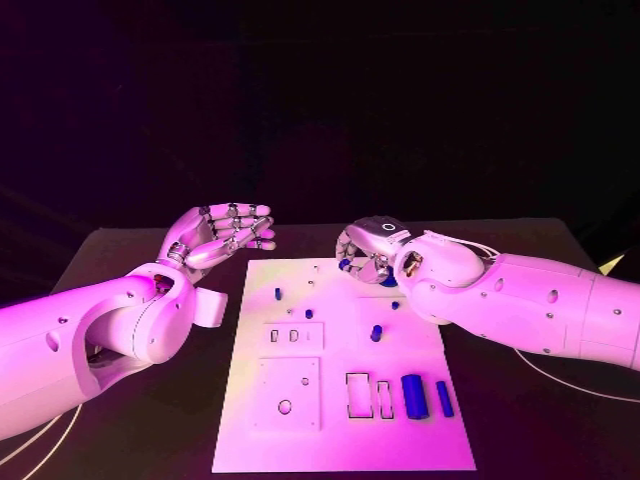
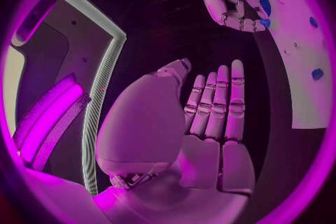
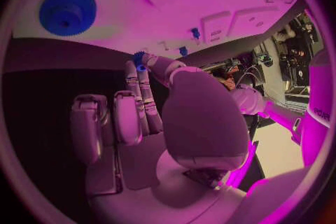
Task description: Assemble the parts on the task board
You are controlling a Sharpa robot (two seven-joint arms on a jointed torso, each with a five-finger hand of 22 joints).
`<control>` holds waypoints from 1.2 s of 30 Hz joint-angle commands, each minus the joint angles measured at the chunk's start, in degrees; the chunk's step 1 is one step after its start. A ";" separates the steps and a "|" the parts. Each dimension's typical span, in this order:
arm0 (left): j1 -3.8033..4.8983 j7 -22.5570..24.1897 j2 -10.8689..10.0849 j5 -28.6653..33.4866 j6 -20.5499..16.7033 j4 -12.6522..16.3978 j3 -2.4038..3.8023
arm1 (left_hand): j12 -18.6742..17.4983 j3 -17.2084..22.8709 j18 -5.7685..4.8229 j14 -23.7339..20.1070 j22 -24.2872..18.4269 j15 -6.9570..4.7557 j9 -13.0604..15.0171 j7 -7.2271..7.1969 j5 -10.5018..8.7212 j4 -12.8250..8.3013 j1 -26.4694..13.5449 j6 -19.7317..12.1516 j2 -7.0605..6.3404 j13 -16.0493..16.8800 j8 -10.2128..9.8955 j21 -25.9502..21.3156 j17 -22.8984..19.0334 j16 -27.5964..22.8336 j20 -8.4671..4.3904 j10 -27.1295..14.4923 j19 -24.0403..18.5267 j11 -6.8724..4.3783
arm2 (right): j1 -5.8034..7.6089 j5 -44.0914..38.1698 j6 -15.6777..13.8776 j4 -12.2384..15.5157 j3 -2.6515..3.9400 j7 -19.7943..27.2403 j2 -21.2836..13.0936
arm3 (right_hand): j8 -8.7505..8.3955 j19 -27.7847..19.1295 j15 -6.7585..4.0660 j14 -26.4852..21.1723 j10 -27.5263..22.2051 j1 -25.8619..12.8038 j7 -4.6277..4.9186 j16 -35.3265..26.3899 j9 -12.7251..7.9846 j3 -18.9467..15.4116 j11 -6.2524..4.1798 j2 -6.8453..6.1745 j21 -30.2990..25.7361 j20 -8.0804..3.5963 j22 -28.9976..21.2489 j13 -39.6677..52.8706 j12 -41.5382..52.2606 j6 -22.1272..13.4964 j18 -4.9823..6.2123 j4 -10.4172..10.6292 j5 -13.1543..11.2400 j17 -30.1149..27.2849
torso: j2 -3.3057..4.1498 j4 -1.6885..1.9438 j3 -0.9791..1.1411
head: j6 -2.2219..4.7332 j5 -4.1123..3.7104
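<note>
Blue toothed gear (image 3: 68, 10), small, rigid plastic by its look; judged light, hard and somewhat slick, best pinched across its rim. Lies flat on white task board (image 1: 335, 420), just under right hand (image 1: 378, 255), whose fingertips seem to pinch a small blue part (image 3: 139, 59). Left hand (image 1: 222, 235) holds nothing, fingers loosely curled.

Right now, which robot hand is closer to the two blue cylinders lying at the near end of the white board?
Right. The right robot hand hovers over the board's far end, up-board from the blue cylinders; the left robot hand hangs off the board's far-left corner, farther away.
</note>
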 commanded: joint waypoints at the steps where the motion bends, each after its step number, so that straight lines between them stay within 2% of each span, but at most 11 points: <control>1: 0.14 0.26 0.24 0.67 0.97 -0.04 0.05 | -0.27 0.20 0.47 -0.37 0.05 -0.12 0.05 1.81 -0.34 -0.12 0.14 0.18 -0.15 0.05 -0.01 0.40 0.05 -0.05 -0.19 0.35 0.12 0.16 | 0.06 1.14 -2.31 -1.59 0.05 0.63 1.38 | 0.34 1.28 -0.23 2.17 1.80 0.74 -0.02 0.18 0.10 -0.02 -1.36 0.81 0.11 -0.34 7.83 1.64 0.12 0.19 -0.87 -0.21 0.13 -0.17 | 0.12 0.19 0.02 | 0.13 -0.10; 10: 0.29 0.28 0.49 0.89 0.79 0.22 0.06 | -0.42 0.35 0.32 -0.65 0.17 -0.01 0.05 1.84 -0.34 -0.25 0.08 0.15 -0.14 0.05 -0.05 0.52 0.23 -0.17 -0.16 0.38 -0.64 0.20 | -0.38 3.01 -1.68 -7.10 0.13 2.93 6.29 | 0.16 1.27 -0.16 2.19 1.43 0.37 0.09 0.29 0.29 0.06 -1.25 0.70 0.11 -0.29 7.86 1.65 -0.20 -0.32 -0.87 -0.33 0.33 -0.10 | 0.66 0.65 -0.06 | 0.13 -0.13; 24: 0.99 0.13 0.39 0.91 0.46 0.69 0.07 | -0.44 0.37 0.30 -0.68 0.20 0.01 0.05 1.85 -0.35 -0.26 0.04 0.15 -0.16 0.05 -0.06 0.54 0.28 -0.17 -0.15 0.40 -0.81 0.21 | -1.08 3.75 0.47 -10.93 0.13 4.08 8.99 | -0.06 1.15 0.01 2.18 1.05 -0.17 0.24 0.37 0.49 0.05 -1.06 0.51 0.02 -0.19 7.75 1.65 -0.52 -0.85 -0.84 -0.33 0.26 -0.13 | 1.38 1.16 -0.28 | 0.12 -0.15; 28: 1.17 0.12 0.39 0.91 0.45 0.77 0.07 | -0.44 0.37 0.30 -0.68 0.20 0.01 0.05 1.85 -0.35 -0.26 0.04 0.15 -0.16 0.05 -0.06 0.54 0.28 -0.17 -0.15 0.40 -0.81 0.21 | -1.14 3.80 0.67 -11.56 0.12 4.08 9.46 | -0.16 1.09 0.07 2.18 0.88 -0.34 0.31 0.40 0.56 0.10 -0.98 0.49 -0.05 -0.15 7.66 1.65 -0.64 -1.05 -0.81 -0.33 0.32 -0.13 | 1.38 1.07 -0.21 | 0.02 0.05; 36: 1.35 0.06 0.41 0.91 0.52 0.81 0.07 | -0.46 0.39 0.28 -0.70 0.22 0.02 0.05 1.84 -0.35 -0.28 0.01 0.15 -0.18 0.05 -0.06 0.56 0.33 -0.18 -0.15 0.41 -0.95 0.21 | -1.19 3.67 1.21 -12.28 0.11 3.96 10.00 | -0.28 0.92 0.17 2.15 0.68 -0.80 0.38 0.41 0.70 0.06 -0.88 0.34 -0.20 -0.06 7.46 1.66 -0.77 -1.32 -0.76 -0.23 0.04 -0.24 | 1.35 1.02 -0.24 | -0.12 0.23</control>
